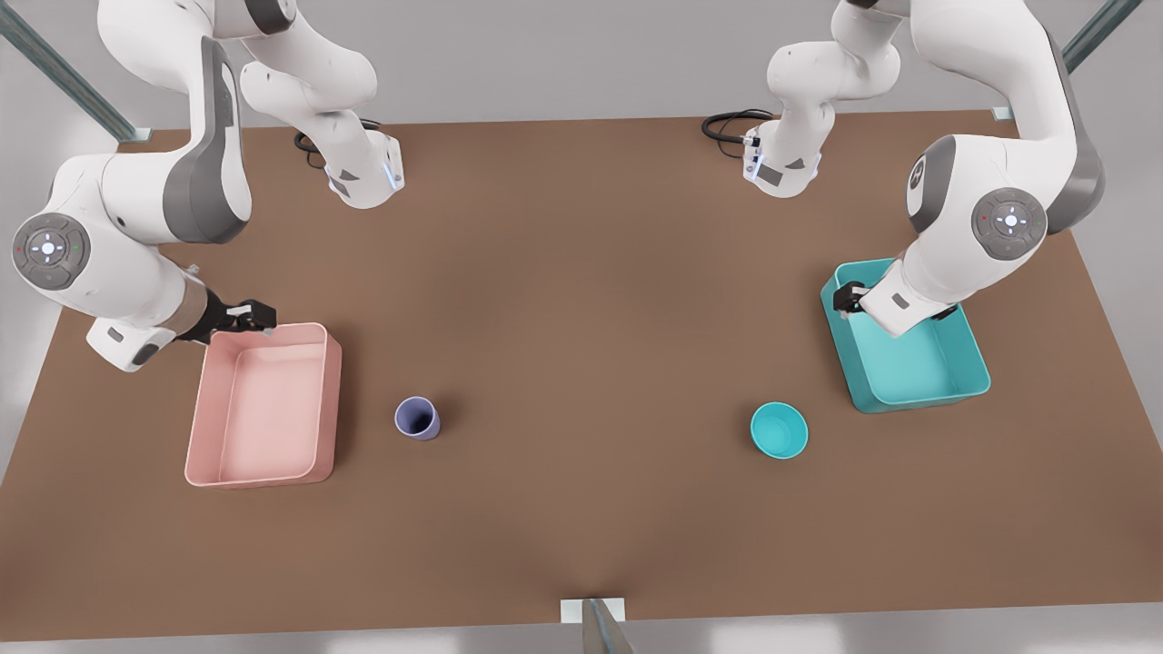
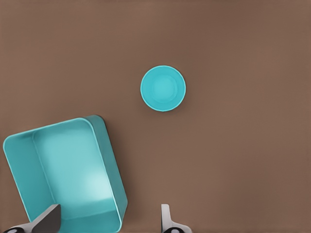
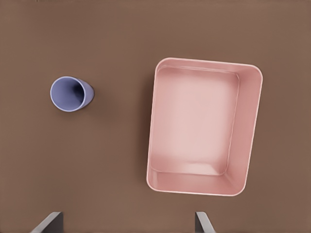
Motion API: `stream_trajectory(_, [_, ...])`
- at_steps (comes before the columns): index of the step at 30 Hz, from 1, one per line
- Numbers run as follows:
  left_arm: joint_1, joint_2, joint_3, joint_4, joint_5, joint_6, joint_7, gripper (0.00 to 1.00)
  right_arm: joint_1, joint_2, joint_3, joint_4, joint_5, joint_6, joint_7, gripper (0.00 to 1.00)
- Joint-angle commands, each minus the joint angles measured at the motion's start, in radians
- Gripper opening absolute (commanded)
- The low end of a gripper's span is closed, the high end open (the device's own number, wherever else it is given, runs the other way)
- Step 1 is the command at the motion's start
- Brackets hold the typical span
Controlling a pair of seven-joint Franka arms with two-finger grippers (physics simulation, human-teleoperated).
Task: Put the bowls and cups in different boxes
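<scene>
While apart, cup (image 1: 417, 419), bowl (image 1: 780, 430) unobstructed

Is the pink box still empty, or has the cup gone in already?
Empty. The pink box shows only its bare floor, and the cup stands upright on the table beside it, toward the front view's right.

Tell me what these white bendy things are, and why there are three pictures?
They are two robot arms standing at a brown table. The big picture looks down on everything. The other two come from little cameras on each arm's wrist. The left gripper hangs over the teal box, with the teal bowl nearby. The right gripper hangs at the edge of the pink box, with the purple cup nearby. Both pairs of jaws are open and hold nothing. Both boxes are empty.
</scene>
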Motion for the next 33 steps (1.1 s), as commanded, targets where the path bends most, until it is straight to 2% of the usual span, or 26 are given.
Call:
stream_trajectory(1, [0.0,-0.001,-0.001,0.0,0.001,0.004,0.035,1.0,0.0,-0.001,0.0,0.001,0.002,0.008,-0.012,1.0])
stream_trajectory(3, [-0.003,0.023,-0.002,0.0,0.001,0.012,0.029,1.0,0.0,-0.001,-0.001,0.001,0.0,0.007,-0.012,1.0])
stream_trajectory(4, [-0.015,0.108,-0.008,0.034,0.004,0.015,0.027,1.0,0.005,0.022,0.003,0.004,0.005,0.021,-0.01,1.0])
stream_trajectory(5, [-0.021,0.246,-0.02,0.155,0.004,0.015,0.027,1.0,0.017,0.065,0.009,0.009,0.003,0.062,-0.01,1.0])
stream_trajectory(6, [-0.021,0.376,-0.047,0.243,0.005,0.085,0.026,1.0,0.034,0.12,0.017,0.03,0.009,0.108,-0.027,1.0])
stream_trajectory(9, [-0.021,0.545,-0.054,0.264,0.005,0.372,0.029,1.0,0.12,0.268,0.019,0.07,0.035,0.266,-0.007,1.0])
stream_trajectory(12, [0.012,0.639,-0.045,0.263,0.002,0.482,0.036,1.0,0.172,0.391,0.019,0.059,0.032,0.45,0.063,1.0])
stream_trajectory(15, [0.051,0.649,-0.027,0.247,-0.035,0.484,0.113,1.0,0.164,0.47,0.019,0.058,0.037,0.574,0.094,1.0])
stream_trajectory(17, [0.051,0.659,-0.024,0.238,-0.038,0.518,0.145,1.0,0.164,0.492,0.019,0.047,0.057,0.605,0.114,1.0])
stream_trajectory(22, [0.051,0.703,-0.011,0.224,-0.041,0.521,0.17,1.0,0.167,0.414,0.019,-0.131,0.085,0.686,0.165,1.0])
stream_trajectory(23, [0.051,0.715,-0.011,0.224,-0.042,0.522,0.167,0.97,0.166,0.406,0.019,-0.151,0.088,0.696,0.18,1.0])
stream_trajectory(26, [0.052,0.737,-0.011,0.223,-0.042,0.521,0.162,0.73,0.164,0.4,0.017,-0.179,0.111,0.696,0.181,1.0])
stream_trajectory(27, [0.057,0.737,-0.011,0.223,-0.042,0.519,0.161,0.54,0.164,0.392,0.017,-0.188,0.111,0.696,0.181,1.0])
stream_trajectory(28, [0.057,0.737,-0.011,0.223,-0.056,0.518,0.162,0.39,0.166,0.391,0.017,-0.195,0.111,0.699,0.181,1.0])
stream_trajectory(30, [0.057,0.732,-0.011,0.223,-0.076,0.506,0.162,0.21,0.167,0.397,0.017,-0.2,0.111,0.699,0.18,1.0])
stream_trajectory(33, [0.057,0.721,-0.011,0.224,-0.082,0.483,0.161,0.21,0.166,0.401,0.017,-0.228,0.108,0.706,0.18,1.0])
